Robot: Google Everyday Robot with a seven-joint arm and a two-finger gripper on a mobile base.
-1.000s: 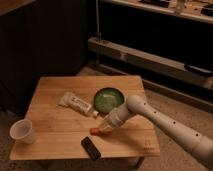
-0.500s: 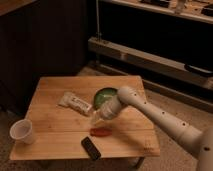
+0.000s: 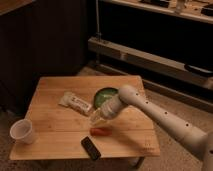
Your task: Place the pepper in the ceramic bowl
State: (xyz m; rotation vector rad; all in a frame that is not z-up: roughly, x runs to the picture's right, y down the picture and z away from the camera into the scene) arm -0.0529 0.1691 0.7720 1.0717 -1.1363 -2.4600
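The red-orange pepper lies on the wooden table, near its front middle. The green ceramic bowl stands behind it at the table's middle right, partly hidden by my white arm. My arm comes in from the right, bends over the bowl's right side and points down to the left. My gripper is just above and slightly behind the pepper. The pepper rests on the table, not lifted.
A white paper cup stands at the front left corner. A flat black phone-like object lies near the front edge, just left of the pepper. A white packet lies left of the bowl. Dark shelving stands behind the table.
My arm's elbow has swung left and up over the bowl, and the gripper has risen a little off the pepper. The pepper has stayed on the table.
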